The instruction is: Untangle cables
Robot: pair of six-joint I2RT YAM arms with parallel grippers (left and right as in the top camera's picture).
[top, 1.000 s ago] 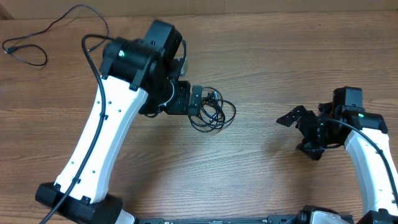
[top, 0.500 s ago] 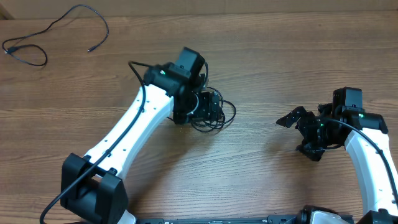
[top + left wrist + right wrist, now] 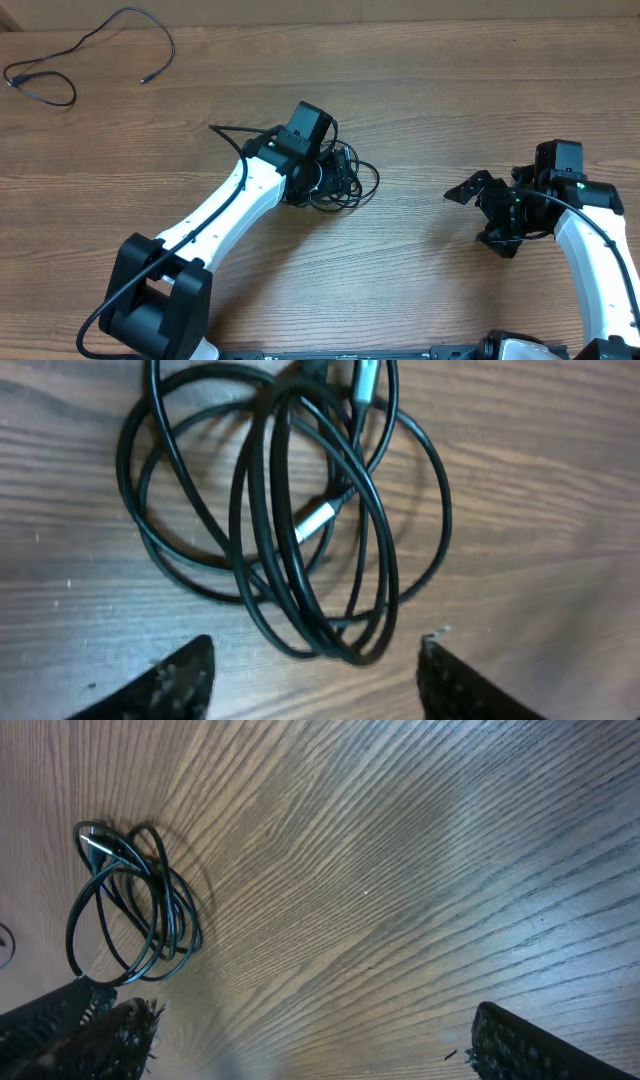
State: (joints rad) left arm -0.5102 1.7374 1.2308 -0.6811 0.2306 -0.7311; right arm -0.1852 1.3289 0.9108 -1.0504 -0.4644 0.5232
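Several thin black cables [image 3: 348,182] lie bunched in one small tangle of overlapping loops, near the middle of the wooden table [image 3: 430,90]. In the left wrist view the loops [image 3: 290,510] cross over each other, and a silver connector plug [image 3: 318,518] shows inside them. The left gripper [image 3: 315,680] hangs directly above this tangle. Its jaws are partly apart, with the lower ends of the loops showing between the fingertips [image 3: 185,678]. Whether a finger touches a cord is hard to tell from overhead, because the arm covers that side. The right gripper [image 3: 482,215] stays well apart, at the right side of the table, with its jaws spread wide and holding nothing. One more black cable [image 3: 95,45] lies alone in loose curves at the far left corner.
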